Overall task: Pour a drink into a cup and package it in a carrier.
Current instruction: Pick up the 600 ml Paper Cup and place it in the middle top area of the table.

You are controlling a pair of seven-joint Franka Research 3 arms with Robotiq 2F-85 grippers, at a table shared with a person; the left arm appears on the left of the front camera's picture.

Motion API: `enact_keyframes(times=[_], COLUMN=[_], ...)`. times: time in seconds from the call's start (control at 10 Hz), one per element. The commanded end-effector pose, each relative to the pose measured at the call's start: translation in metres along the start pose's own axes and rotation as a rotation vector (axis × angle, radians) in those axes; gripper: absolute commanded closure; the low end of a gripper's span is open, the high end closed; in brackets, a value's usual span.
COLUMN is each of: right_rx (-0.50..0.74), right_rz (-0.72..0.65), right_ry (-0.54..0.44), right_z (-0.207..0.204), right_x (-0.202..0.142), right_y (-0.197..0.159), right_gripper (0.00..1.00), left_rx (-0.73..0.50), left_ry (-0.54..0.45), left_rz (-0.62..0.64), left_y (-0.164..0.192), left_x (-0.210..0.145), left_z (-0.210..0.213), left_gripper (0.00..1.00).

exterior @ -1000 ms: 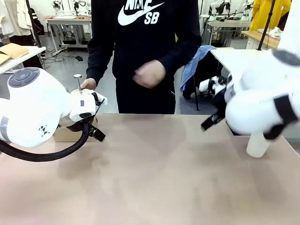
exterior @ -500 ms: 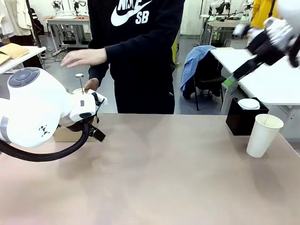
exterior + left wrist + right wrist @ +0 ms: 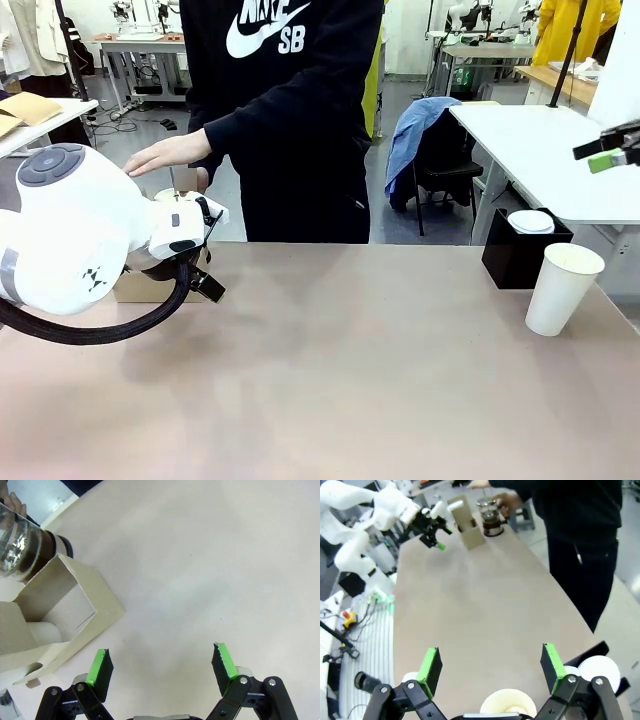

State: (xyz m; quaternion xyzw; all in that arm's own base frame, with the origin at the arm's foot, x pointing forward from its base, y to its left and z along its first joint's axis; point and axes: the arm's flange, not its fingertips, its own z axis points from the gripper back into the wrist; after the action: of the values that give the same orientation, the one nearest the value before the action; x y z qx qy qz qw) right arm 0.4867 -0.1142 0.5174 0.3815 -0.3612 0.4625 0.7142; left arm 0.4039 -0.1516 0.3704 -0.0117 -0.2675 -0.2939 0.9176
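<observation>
Cup of plain white paper, tall and tapered, stands upright near the right end of the pale brown counter, apart from the other task things. Just beyond it sits a black square box with white lids in it.

The dark brown liquid lies as a low band in the bottom of a clear glass press pot at the far left of the counter. The low brown cardboard carrier stands just beside the pot, on its near side, with its upright panel showing in the right wrist view.

The left tool hangs low over the bare counter, close by the carrier's near edge. Its green pads are spread wide and there is nothing between them.

The right tool is raised high over the counter's right end. Its jaws are also spread wide and grip nothing. In its own view the tall cup's open mouth lies far below, between the fingers.

A person in a black sweatshirt stands at the far side. One hand is held flat above the far left corner, and the other hand is on the press pot.
</observation>
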Motion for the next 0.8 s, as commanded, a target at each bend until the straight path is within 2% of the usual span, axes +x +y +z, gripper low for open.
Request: enact_keyframes(times=[0.0, 0.1, 0.4, 0.5, 0.7], right_rx=[-0.052, 0.0, -0.003, -0.094, -0.047], right_rz=[0.063, 0.0, 0.01, 0.028, 0.093], right_ry=[-0.054, 0.0, -0.017, -0.126, -0.321], right_z=[-0.01, 0.0, -0.005, 0.005, 0.033], right_x=[0.005, 0.0, -0.009, -0.027, -0.087], right_y=[-0.015, 0.0, -0.009, -0.016, -0.014], right_gripper=[0.0, 0.0, 0.0, 0.0, 0.0], left_rx=[0.0, 0.0, 0.0, 0.0, 0.0], left_ry=[0.0, 0.0, 0.0, 0.0, 0.0], left_rz=[-0.001, -0.001, -0.001, -0.001, -0.001], left_y=[0.0, 0.0, 0.0, 0.0, 0.0], left_x=[0.0, 0.0, 0.0, 0.0, 0.0], left_z=[0.0, 0.0, 0.0, 0.0, 0.0], left_gripper=[0.0, 0.0, 0.0, 0.0, 0.0])
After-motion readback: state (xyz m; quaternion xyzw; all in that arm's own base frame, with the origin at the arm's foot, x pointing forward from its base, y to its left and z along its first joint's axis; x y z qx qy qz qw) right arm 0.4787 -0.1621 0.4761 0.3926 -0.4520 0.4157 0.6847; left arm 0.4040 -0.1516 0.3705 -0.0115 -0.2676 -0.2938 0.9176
